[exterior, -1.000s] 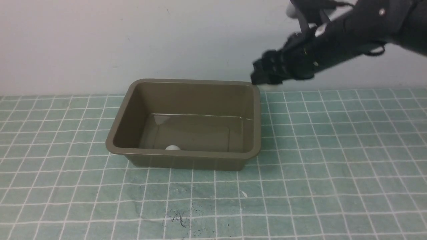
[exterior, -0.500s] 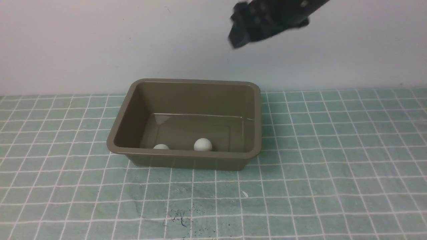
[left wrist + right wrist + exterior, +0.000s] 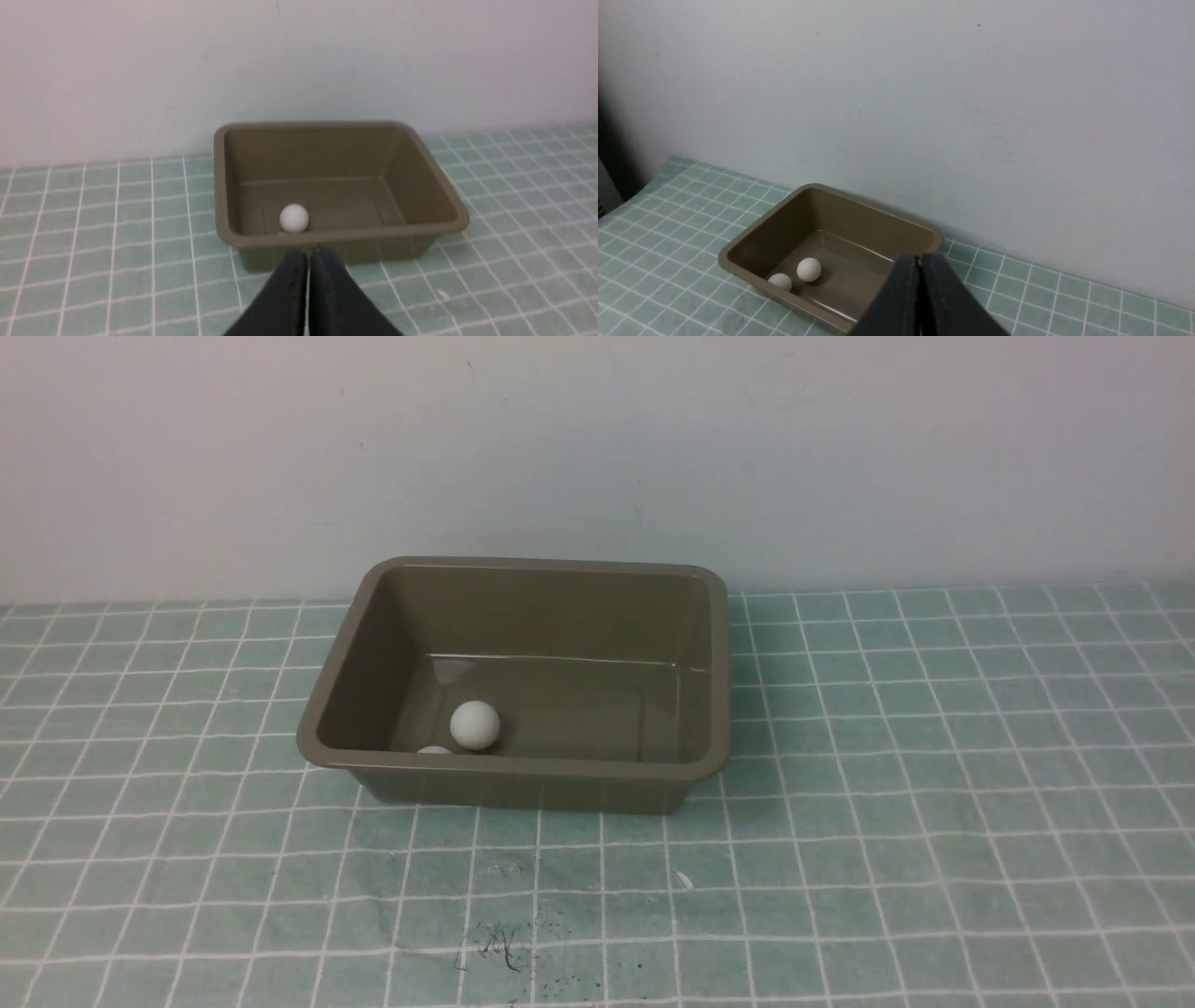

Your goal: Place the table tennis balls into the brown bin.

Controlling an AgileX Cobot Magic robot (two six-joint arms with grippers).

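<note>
The right arm, which hung over the brown bin's (image 3: 560, 607) far right corner and then higher above it, has gone from the front view. The free ball has rolled from the middle of the bin's near wall toward its left end.

The green gridded cloth (image 3: 934, 756) covers the table up to a pale wall. The bin sits on it near that wall, upright, its rim level.

Both arms are drawn back. The left gripper (image 3: 308, 255) hovers on the robot's side of the bin with its jaws pressed together on nothing. The right gripper (image 3: 919, 262), higher and off to the right, is likewise closed and empty.

The 2 table tennis balls lie inside on the bin floor near the near-left corner. 1 ball (image 3: 474, 724) is in full sight; the other ball (image 3: 433, 749) is half hidden behind the near rim. In the right wrist view they sit close together, perhaps touching.

The task looks finished. The remaining risk is small: the bin is probably light, so an arm clipping its rim could shove or tip it and spill the balls.
</note>
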